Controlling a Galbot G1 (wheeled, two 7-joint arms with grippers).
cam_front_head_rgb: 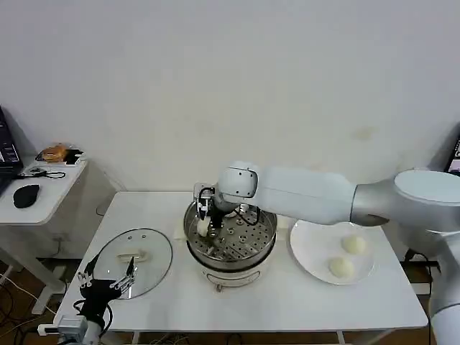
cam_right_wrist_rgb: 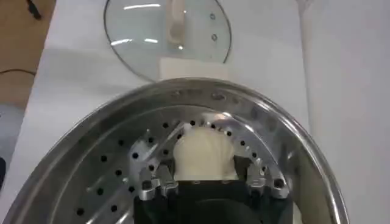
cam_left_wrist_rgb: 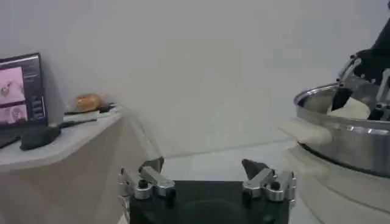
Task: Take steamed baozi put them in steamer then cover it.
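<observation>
- The desk (cam_front_head_rgb: pixel 287 305) carried the steamer (cam_front_head_rgb: pixel 231 248) at its middle, standing between the cover and the plate.
- The white plate (cam_front_head_rgb: pixel 309 251) near the desk's right edge held two baozi (cam_front_head_rgb: pixel 353 244).
- The cover (cam_front_head_rgb: pixel 136 262) lay flat near the left edge.
- The right gripper (cam_front_head_rgb: pixel 204 224) reached inside the steamer's left side, pinching a baozi (cam_right_wrist_rgb: pixel 203 153) over the perforated tray (cam_right_wrist_rgb: pixel 122 176).
- The left gripper (cam_front_head_rgb: pixel 108 282) hovered at the front-left corner, fingers spread, beside the cover.

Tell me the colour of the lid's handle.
Pale beige, a bar across the clear glass cover; the handle shows best in the right wrist view.
</observation>
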